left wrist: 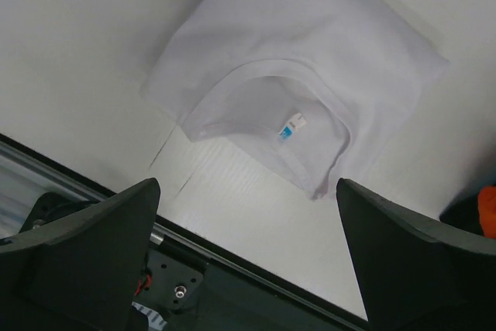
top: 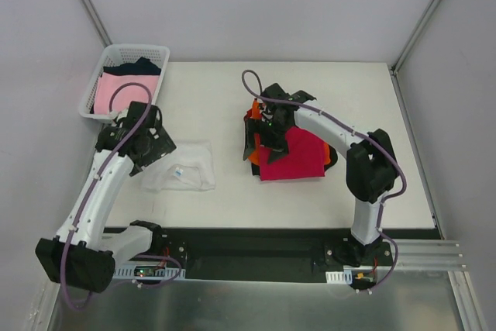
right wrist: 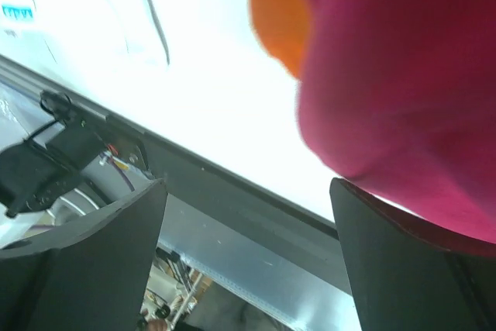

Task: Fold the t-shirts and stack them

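Three shirts make the stack (top: 288, 153); left of it the white shirt (left wrist: 310, 44) lies folded, and farther left the basket (top: 87, 103) holds two more. Left gripper (left wrist: 246, 185) and right gripper (right wrist: 246, 184) are spread.

White t-shirt (top: 184, 167) flat (magenta-topped stack (top: 291, 154))

We see a plain white t-shirt (top: 182, 167) with a small blue-and-white neck label (left wrist: 291, 127). Beside it, a plain magenta-red shirt (top: 298, 156) shows an orange shirt (right wrist: 275, 13) and black cloth (top: 253, 164) at its edges. In the white lattice basket (top: 91, 91) we make out a pale pink shirt (top: 116, 92) and a navy shirt (top: 141, 66), all on an off-white table (top: 217, 98).
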Robot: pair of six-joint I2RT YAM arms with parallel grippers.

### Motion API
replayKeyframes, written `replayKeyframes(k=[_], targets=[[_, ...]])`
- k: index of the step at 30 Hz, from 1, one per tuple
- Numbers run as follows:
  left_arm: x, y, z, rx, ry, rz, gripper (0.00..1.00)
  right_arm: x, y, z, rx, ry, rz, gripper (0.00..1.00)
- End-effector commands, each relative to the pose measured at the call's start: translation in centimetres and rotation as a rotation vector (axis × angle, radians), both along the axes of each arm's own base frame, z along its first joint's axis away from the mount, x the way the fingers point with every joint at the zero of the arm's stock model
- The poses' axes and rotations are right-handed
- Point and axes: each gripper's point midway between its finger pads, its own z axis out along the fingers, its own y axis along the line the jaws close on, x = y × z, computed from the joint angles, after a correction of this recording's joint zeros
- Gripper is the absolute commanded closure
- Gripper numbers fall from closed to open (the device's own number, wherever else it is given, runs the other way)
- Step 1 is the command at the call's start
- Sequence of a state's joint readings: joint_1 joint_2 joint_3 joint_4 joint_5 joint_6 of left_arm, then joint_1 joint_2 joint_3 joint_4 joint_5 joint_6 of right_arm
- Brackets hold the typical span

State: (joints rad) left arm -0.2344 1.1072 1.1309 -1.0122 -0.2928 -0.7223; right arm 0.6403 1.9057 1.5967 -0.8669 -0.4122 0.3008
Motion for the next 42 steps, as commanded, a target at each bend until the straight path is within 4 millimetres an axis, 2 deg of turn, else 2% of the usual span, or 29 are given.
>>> replayKeyframes(k=[1, 3, 5, 6, 8, 9, 12, 18, 19, 20, 23, 24, 25, 26, 27, 30, 31, 33, 34, 37, 40, 42], targets=[[-0.9, 1.0, -1.1, -0.093, -0.010, 0.060, 0.01, -1.2, 1.8, 1.5, 0.067, -0.054, 0.081, 0.10], [-1.2, 1.6, -2.0, -0.115, -0.003, 0.090, 0.01, -1.5, 2.6, 1.1, 0.065, -0.060, 0.112, 0.10], [-1.4, 0.9, -2.9, -0.174, -0.009, 0.075, 0.01, -2.1, 3.5, 0.8, 0.075, -0.059, 0.145, 0.10], [-0.5, 0.6, -2.7, -0.202, -0.058, 0.064, 0.01, -2.1, 3.9, 0.5, 0.076, -0.055, 0.151, 0.10], [-0.3, -0.5, -3.3, -0.277, -0.093, 0.034, 0.01, -2.2, 4.6, 0.6, 0.093, -0.064, 0.167, 0.10], [0.5, -0.2, -3.1, -0.293, -0.135, 0.050, 0.01, -2.2, 4.8, 0.4, 0.092, -0.066, 0.172, 0.10], [0.9, 0.1, -3.7, -0.326, -0.155, 0.080, 0.01, -2.4, 4.6, 0.2, 0.078, -0.059, 0.176, 0.10], [0.9, 3.5, -6.0, -0.241, -0.055, 0.307, 0.01, -3.3, 3.5, -0.6, 0.053, -0.046, 0.191, 0.11], [1.2, 3.7, -5.8, -0.232, -0.045, 0.314, 0.01, -3.7, 3.0, -1.1, 0.041, -0.035, 0.196, 0.11], [1.3, 4.0, -6.4, -0.216, -0.009, 0.326, 0.02, -3.8, 2.8, -1.1, 0.041, -0.043, 0.206, 0.12], [1.4, 5.1, -6.6, -0.164, 0.042, 0.377, 0.05, -4.3, 2.4, -1.3, 0.033, -0.041, 0.238, 0.24], [1.7, 5.1, -6.6, -0.167, 0.047, 0.371, 0.30, -4.3, 2.4, -1.2, 0.034, -0.041, 0.244, 0.33], [2.3, 4.5, -6.3, -0.197, 0.041, 0.357, 0.51, -4.5, 2.1, -1.2, 0.028, -0.035, 0.252, 0.35], [2.9, 4.1, -6.4, -0.214, 0.044, 0.344, 0.84, -4.2, 2.2, -0.9, 0.032, -0.047, 0.261, 0.36], [3.3, 3.6, -6.3, -0.234, 0.041, 0.328, 1.00, -4.1, 2.2, -0.8, 0.030, -0.056, 0.276, 0.36], [5.0, 0.8, -5.5, -0.292, 0.023, 0.206, 1.00, -3.5, 2.2, -0.3, 0.018, -0.074, 0.295, 0.37], [5.9, 0.0, -4.5, -0.289, 0.001, 0.162, 1.00, -3.5, 2.1, -0.2, 0.015, -0.068, 0.296, 0.37], [6.2, -3.5, -4.2, -0.293, 0.036, -0.003, 1.00, -3.1, 2.3, 0.1, 0.022, -0.078, 0.300, 0.37], [6.6, -4.4, -3.5, -0.296, 0.041, -0.048, 1.00, -2.9, 2.3, 0.0, 0.020, -0.069, 0.295, 0.37], [4.5, -6.1, -7.0, -0.293, 0.296, -0.057, 1.00, -2.3, 2.7, 0.3, 0.034, -0.072, 0.285, 0.38], [3.3, -6.0, -9.0, -0.263, 0.399, -0.025, 1.00, -1.7, 2.9, 0.6, 0.040, -0.081, 0.274, 0.37], [3.2, -5.2, -9.5, -0.218, 0.433, -0.006, 1.00, -1.4, 2.7, 0.8, 0.036, -0.079, 0.268, 0.37]])
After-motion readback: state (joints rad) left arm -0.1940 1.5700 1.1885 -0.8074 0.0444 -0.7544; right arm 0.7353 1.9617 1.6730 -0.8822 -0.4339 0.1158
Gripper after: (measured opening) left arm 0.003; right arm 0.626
